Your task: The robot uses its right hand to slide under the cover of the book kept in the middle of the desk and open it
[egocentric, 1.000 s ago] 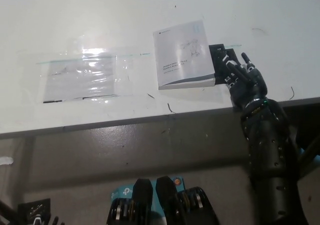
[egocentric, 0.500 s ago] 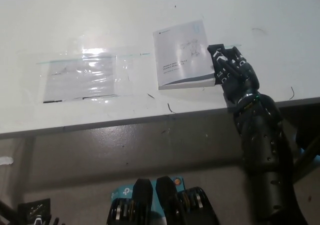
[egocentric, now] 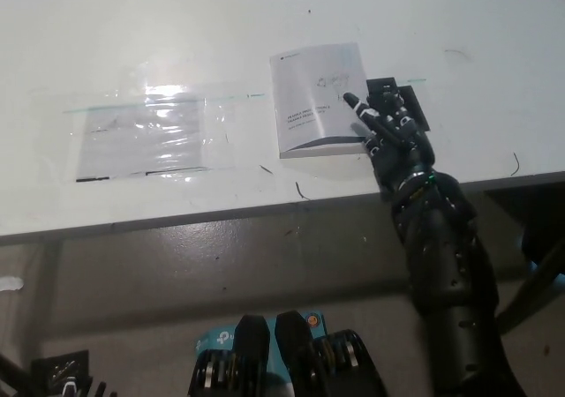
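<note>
Black right hand (egocentric: 388, 128), fingers spread and empty, reaches over the right edge of the closed white-covered book (egocentric: 320, 100) mid-bench (egocentric: 177, 26); best keep fingertips low, catching only the cover.

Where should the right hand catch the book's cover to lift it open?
Probably the cover's free right edge, coming from the right. The book lies flat and closed on the desk, and the right hand is at that edge, fingertips reaching over the cover.
</note>
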You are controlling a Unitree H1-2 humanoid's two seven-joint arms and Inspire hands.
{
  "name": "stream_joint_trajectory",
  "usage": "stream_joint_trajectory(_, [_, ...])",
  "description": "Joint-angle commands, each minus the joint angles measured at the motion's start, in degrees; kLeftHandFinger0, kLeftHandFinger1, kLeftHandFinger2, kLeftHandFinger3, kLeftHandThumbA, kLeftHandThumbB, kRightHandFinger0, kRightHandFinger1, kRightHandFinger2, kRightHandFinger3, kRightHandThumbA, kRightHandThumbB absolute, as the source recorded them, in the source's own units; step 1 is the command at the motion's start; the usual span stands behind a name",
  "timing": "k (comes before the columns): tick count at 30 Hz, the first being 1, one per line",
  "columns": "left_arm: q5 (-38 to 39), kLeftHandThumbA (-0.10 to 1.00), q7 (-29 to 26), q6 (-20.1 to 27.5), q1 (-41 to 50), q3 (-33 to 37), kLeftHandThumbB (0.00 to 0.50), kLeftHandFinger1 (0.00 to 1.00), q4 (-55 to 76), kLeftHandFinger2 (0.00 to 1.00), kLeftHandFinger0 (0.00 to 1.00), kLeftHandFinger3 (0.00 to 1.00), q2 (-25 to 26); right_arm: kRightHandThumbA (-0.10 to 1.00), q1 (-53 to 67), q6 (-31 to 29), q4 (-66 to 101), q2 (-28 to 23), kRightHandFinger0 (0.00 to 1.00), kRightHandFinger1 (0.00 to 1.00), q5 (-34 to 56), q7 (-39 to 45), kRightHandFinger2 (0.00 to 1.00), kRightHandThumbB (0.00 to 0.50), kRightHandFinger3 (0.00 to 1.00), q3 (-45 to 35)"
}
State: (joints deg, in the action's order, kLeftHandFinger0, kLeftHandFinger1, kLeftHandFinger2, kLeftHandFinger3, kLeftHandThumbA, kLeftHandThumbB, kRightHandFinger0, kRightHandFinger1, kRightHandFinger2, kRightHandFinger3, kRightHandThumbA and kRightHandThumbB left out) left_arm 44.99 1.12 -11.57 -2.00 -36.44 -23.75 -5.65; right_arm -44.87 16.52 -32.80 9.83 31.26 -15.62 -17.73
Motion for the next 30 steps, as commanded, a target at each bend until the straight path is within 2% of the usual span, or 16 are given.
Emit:
stream_joint_trajectory(1, [0.4,1.00,0.2,0.3,-0.3,0.5,0.093,0.89,0.4,0.85,0.98,0.99,0.8,1.00,-3.2,-2.8,-0.1,1.9,0.75,0.79,-0.5,1.1,0.80,0.114,0.96,0.2])
stream_joint_trajectory(3, [0.4,1.00,0.4,0.4,-0.3,0.7,0.090,0.89,0.3,0.85,0.98,0.98,0.9,1.00,-3.4,-3.0,-0.4,2.0,0.74,0.77,-0.7,0.8,0.78,0.115,0.94,-0.1])
stream_joint_trajectory(6, [0.3,1.00,0.5,0.5,-0.4,0.9,0.086,0.89,-0.1,0.83,0.99,0.97,0.8,1.00,-3.8,-2.7,-0.7,2.5,0.75,0.80,-0.1,1.7,0.81,0.095,0.96,-0.3])
stream_joint_trajectory(8, [0.3,1.00,0.1,0.5,-0.3,1.1,0.077,0.90,0.3,0.86,0.99,1.00,0.6,1.00,-4.4,-2.6,-0.7,2.6,0.74,0.79,-0.9,2.3,0.82,0.114,0.97,0.7])
stream_joint_trajectory(12, [0.7,1.00,-0.1,0.4,-0.3,0.9,0.085,0.89,-0.2,0.86,0.99,1.00,0.7,1.00,-5.1,-1.5,0.6,2.7,0.76,0.77,-1.8,2.3,0.83,0.104,0.96,1.7])
stream_joint_trajectory(14, [0.2,1.00,-0.3,0.4,-0.2,1.1,0.088,0.88,-0.2,0.86,0.96,1.00,0.8,1.00,-5.3,-1.4,1.2,2.7,0.74,0.76,-2.1,1.9,0.82,0.099,0.95,2.0])
stream_joint_trajectory(15, [0.7,1.00,0.5,0.4,-0.1,1.1,0.085,0.89,-0.4,0.87,1.00,1.00,0.8,1.00,-6.0,-1.3,1.7,2.4,0.72,0.75,-3.3,2.0,0.80,0.094,0.94,3.3])
stream_joint_trajectory(17, [0.8,1.00,0.4,0.3,0.0,1.0,0.082,0.89,-0.2,0.87,1.00,1.00,0.8,1.00,-6.8,-0.8,2.0,1.9,0.71,0.75,-4.2,2.3,0.79,0.096,0.94,4.4])
stream_joint_trajectory(20, [0.7,1.00,0.3,0.4,-0.1,1.0,0.087,0.90,-0.3,0.88,1.00,1.00,0.9,1.00,-7.9,-1.1,2.4,0.8,0.64,0.69,-7.0,2.7,0.73,0.112,0.89,7.1])
stream_joint_trajectory(24, [0.5,1.00,0.8,0.7,-0.4,1.3,0.097,0.91,-0.7,0.89,1.00,1.00,1.0,1.00,-8.9,-3.0,1.6,-0.9,0.65,0.67,-9.8,5.0,0.70,0.126,0.85,11.1])
stream_joint_trajectory(25, [0.7,1.00,0.7,0.4,-0.4,1.3,0.093,0.92,-0.6,0.91,1.00,1.00,1.0,1.00,-9.2,-2.8,1.7,-1.2,0.64,0.66,-10.5,4.9,0.69,0.141,0.84,11.8])
stream_joint_trajectory(28, [0.6,1.00,0.1,0.1,-0.4,1.3,0.076,0.91,-0.2,0.92,1.00,1.00,1.1,1.00,-9.0,-3.4,2.6,-1.8,0.63,0.65,-12.2,5.2,0.68,0.145,0.83,13.7])
stream_joint_trajectory(29, [0.8,1.00,-0.2,-0.2,-0.5,1.1,0.067,0.90,-0.2,0.92,1.00,1.00,1.1,1.00,-9.0,-3.3,3.4,-1.8,0.63,0.64,-13.1,4.9,0.67,0.178,0.82,14.4])
stream_joint_trajectory(30, [0.6,1.00,-0.3,-0.2,-0.5,1.2,0.072,0.91,-0.2,0.91,1.00,1.00,1.2,1.00,-8.8,-3.2,3.8,-1.9,0.65,0.65,-13.7,4.9,0.66,0.179,0.82,15.0])
